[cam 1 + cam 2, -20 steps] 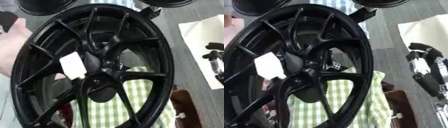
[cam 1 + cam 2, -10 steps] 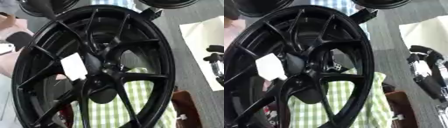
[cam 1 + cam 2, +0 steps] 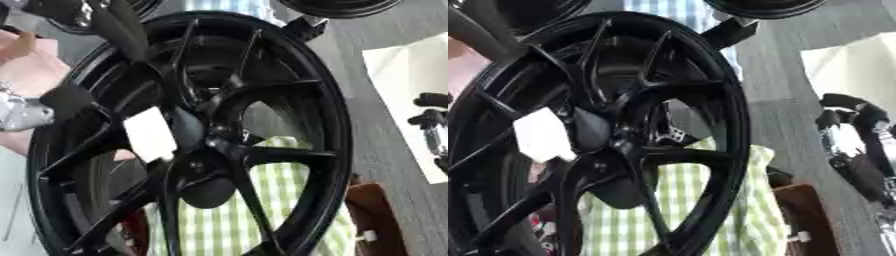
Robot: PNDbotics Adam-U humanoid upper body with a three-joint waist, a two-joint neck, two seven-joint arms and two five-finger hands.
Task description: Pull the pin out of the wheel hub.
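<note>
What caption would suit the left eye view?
Robot's left hand reaches toward a large black wheel bearing a white tag.

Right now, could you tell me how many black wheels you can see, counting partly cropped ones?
3. The large wheel fills the middle. A second wheel is cropped at the top edge, right of centre. A third wheel shows at the top left. Others may lie out of view.

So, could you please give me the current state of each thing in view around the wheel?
Large black spoked alloy wheel: lying roughly flat, face up.
White rectangular tag: lying against the spokes beside the hub.
Pin: cannot make it out.
Left hand: at the wheel's upper left, dark fingers over the rim; grip unclear.
Right hand: at the right edge, apart from the wheel.
Green checked cloth: visible behind the spokes.
</note>
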